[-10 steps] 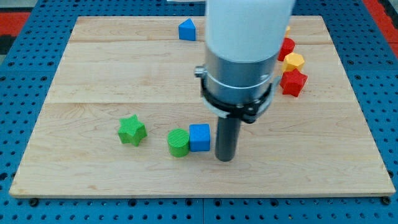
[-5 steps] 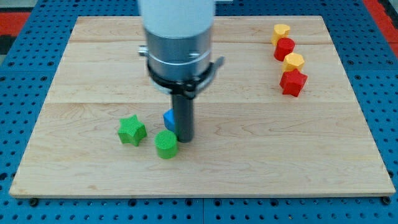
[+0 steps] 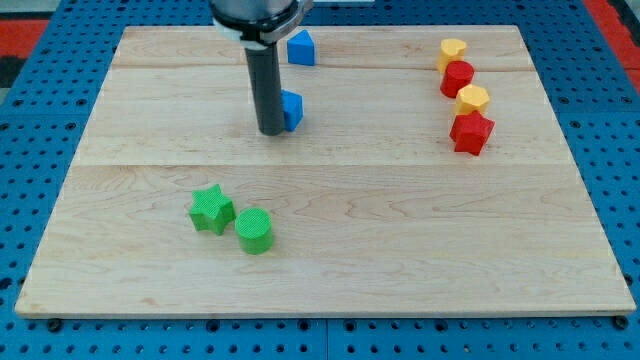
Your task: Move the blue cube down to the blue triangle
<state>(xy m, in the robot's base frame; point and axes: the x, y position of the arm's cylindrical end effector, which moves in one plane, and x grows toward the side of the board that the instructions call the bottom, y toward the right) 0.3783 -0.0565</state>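
My tip (image 3: pixel 271 131) rests on the wooden tabletop (image 3: pixel 400 230), touching the left side of a blue block (image 3: pixel 291 109), which the rod partly hides, so its shape, facing and long axis cannot be told. A second blue block (image 3: pixel 301 47), peaked on top, sits close to the far edge just above it. The end effector is a bare rod with nothing to open or close. Near the far right corner runs a column: yellow block (image 3: pixel 453 49), red block (image 3: pixel 459 77), yellow block (image 3: pixel 472 99), red block (image 3: pixel 472 132). Toward the near left, a green star (image 3: pixel 212 209) sits just beside a green cylinder (image 3: pixel 254 230).
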